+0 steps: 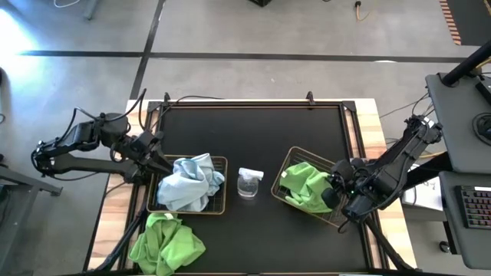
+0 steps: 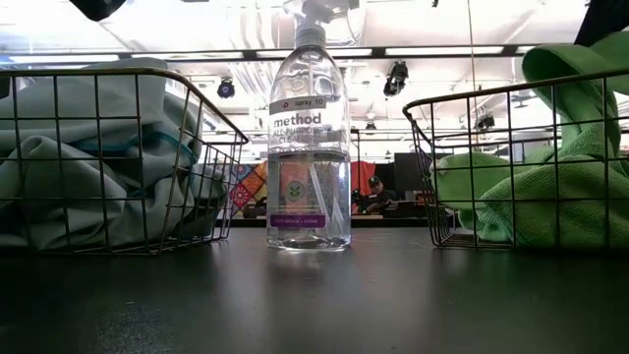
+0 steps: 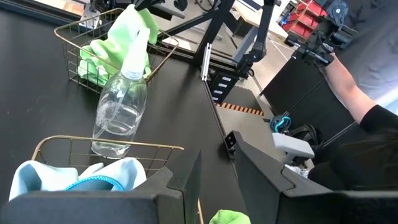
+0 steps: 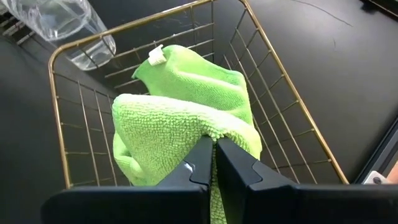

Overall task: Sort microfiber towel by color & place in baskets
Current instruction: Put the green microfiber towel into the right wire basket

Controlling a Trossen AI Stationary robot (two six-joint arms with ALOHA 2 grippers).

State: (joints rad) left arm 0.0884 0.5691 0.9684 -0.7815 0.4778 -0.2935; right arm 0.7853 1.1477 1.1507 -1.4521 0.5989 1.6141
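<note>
Pale blue towels (image 1: 188, 182) lie heaped in the left wire basket (image 1: 224, 188). A pile of lime green towels (image 1: 165, 241) rests on the table near its near edge, just in front of that basket. My left gripper (image 1: 157, 165) hovers open at the left basket's left rim, touching nothing. My right gripper (image 1: 331, 193) is over the right basket (image 1: 285, 165), shut on a green towel (image 1: 307, 184). In the low view that towel (image 2: 575, 74) rises above the basket's rim (image 2: 462, 98). My right gripper (image 4: 215, 149) pinches a folded-over ridge of the green towel (image 4: 217, 127) between its two fingers, coming from above and slanting from the table's right. The towel is bunched under the fingers, and its lower part (image 4: 186, 81) lies on the basket's grid base.
A clear spray bottle (image 1: 249, 184) stands upright between the two baskets. A wooden border frames the dark table (image 1: 253, 130), which has free room on its far half. Beyond the table, a person's arm (image 3: 360, 99) shows in the left wrist view.
</note>
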